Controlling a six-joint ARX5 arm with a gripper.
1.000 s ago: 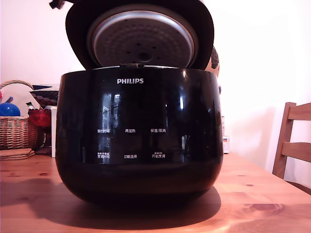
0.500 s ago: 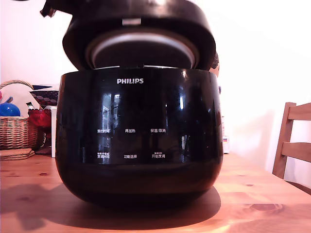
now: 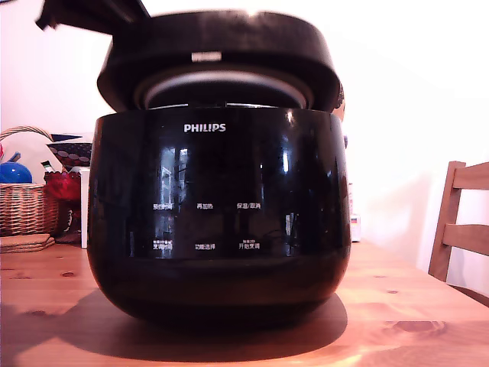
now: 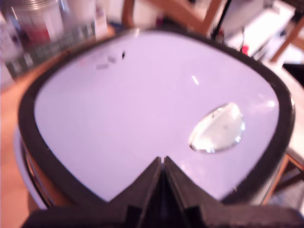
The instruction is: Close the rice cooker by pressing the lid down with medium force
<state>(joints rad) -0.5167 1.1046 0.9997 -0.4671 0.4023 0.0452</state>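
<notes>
My exterior camera sits low at desk (image 3: 412,306) level, facing the rice cooker (image 3: 218,214) closely; my wrist camera looks down on the lid (image 4: 142,109), which both share.

The rice cooker (image 3: 218,214) hides most of what stands behind it, the chair (image 3: 461,222) is cut by the exterior view's right edge, the arm (image 3: 88,15) runs off the upper left, and the clutter (image 4: 42,33) along the wrist view's upper edge is too blurred to tell.
</notes>
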